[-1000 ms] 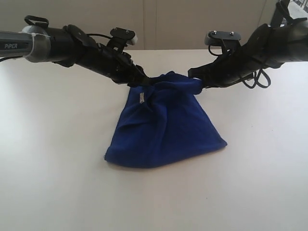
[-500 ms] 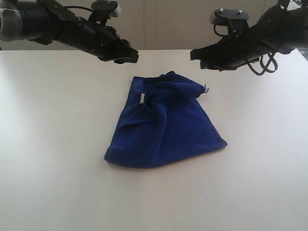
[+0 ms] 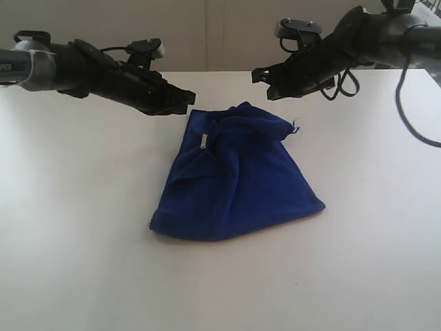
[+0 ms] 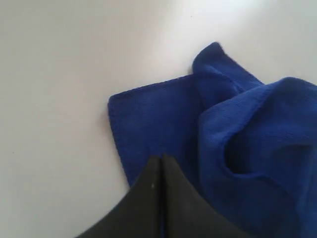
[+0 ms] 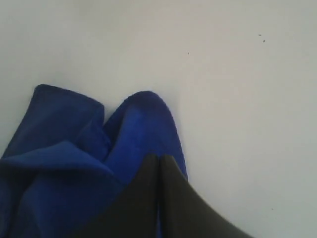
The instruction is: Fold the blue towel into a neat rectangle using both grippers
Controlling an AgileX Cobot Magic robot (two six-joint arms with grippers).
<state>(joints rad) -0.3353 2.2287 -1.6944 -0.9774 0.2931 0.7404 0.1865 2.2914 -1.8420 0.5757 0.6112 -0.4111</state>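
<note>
My left pincer (image 3: 187, 97) and right pincer (image 3: 259, 74) hang closed, empty; I should open both and pinch the blue towel (image 3: 238, 183) by its bunched corners nearest the far edge of the counter (image 3: 76, 262).

Both grippers have let go of the blue towel (image 3: 234, 181) at its far edge and lifted clear. The left gripper (image 3: 186, 97) now hangs just off the far-left corner and the right gripper (image 3: 260, 74) above the far-right corner, neither touching cloth. The jaws, apart half a second ago, are now pressed together and empty, and the released edge lies loose and bunched.
</note>
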